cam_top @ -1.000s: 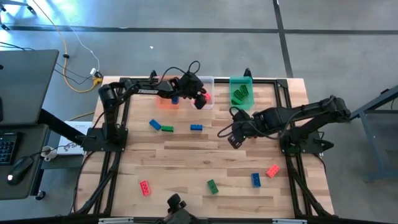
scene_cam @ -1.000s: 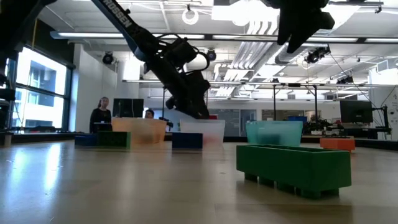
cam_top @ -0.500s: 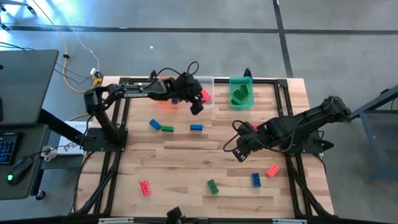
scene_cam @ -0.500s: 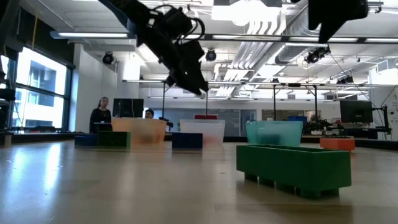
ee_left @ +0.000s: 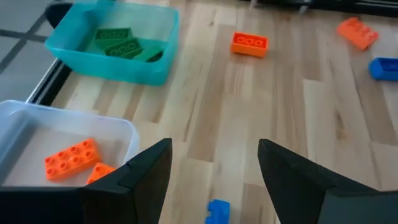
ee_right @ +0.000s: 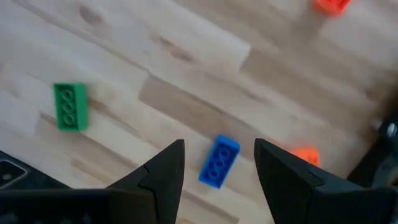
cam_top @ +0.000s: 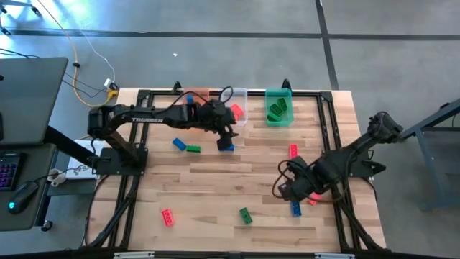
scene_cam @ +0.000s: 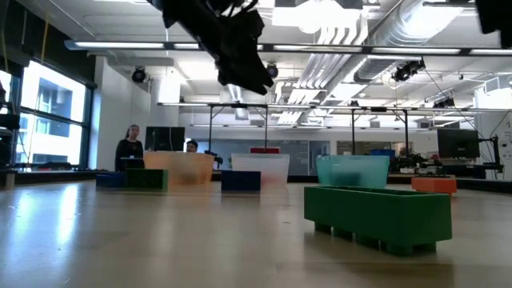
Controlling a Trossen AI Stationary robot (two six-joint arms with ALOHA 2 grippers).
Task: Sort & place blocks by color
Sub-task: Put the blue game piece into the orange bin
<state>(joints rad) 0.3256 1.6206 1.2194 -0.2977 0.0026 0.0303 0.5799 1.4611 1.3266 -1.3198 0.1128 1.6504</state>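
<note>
- The left end effector [cam_top: 228, 135] is hovering over the blue brick [cam_top: 226, 147], which is partly hidden beneath it from above; in the left wrist view only the top of that brick [ee_left: 217, 210] is showing, cut off between the spread, empty fingers [ee_left: 149, 171].
- The right end effector [cam_top: 287, 193] is hanging with its fingers [ee_right: 165, 171] apart and empty, a second blue brick [ee_right: 219, 161] lying just ahead between them and an orange-red brick [ee_right: 305, 155] half covered by one finger.
- In the low view the right end effector is mostly cut off at the upper edge.
- The bricks are small, studded, glossy plastic; the counter [cam_top: 215, 187] is pale wood planks.
- Beyond the left end effector, a clear bin [ee_left: 68, 134] is holding two orange-red bricks, and a green bin [ee_left: 155, 37] is holding green bricks.
- A green brick [ee_right: 69, 107] is lying off to one side of the right end effector.
- Two people [scene_cam: 130, 144] are standing far behind the counter.
</note>
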